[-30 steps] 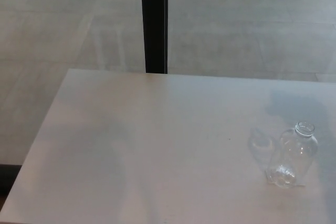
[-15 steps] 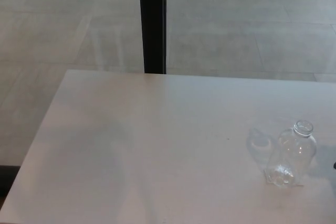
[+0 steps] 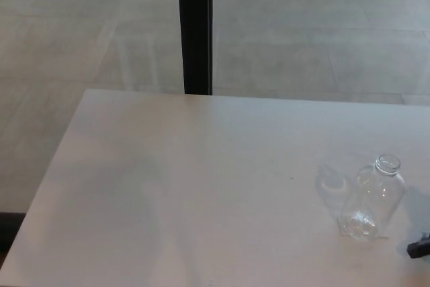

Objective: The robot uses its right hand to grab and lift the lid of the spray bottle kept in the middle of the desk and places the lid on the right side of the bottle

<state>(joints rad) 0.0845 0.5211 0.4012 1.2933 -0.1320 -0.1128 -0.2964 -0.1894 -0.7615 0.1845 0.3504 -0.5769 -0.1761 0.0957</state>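
Note:
A clear bottle (image 3: pixel 373 196) stands on the white desk (image 3: pixel 201 193) at the right, its round mouth (image 3: pixel 388 163) uncovered. Just left of it lies a faint, glassy patch (image 3: pixel 331 183); whether that is a clear lid or only light cast through the bottle I cannot tell. A small black tip of my right hand (image 3: pixel 418 248) shows at the picture's right edge, below and to the right of the bottle and apart from it. My left hand does not show.
Beyond the desk's far edge is a grey floor, with a black vertical post (image 3: pixel 195 28) behind the desk. A dark shadow (image 3: pixel 420 206) lies on the desk to the right of the bottle.
A black tip of my right hand has come in at the lower right edge, and its shadow has shrunk beside the bottle. The bottle stays put; the view shifted slightly.

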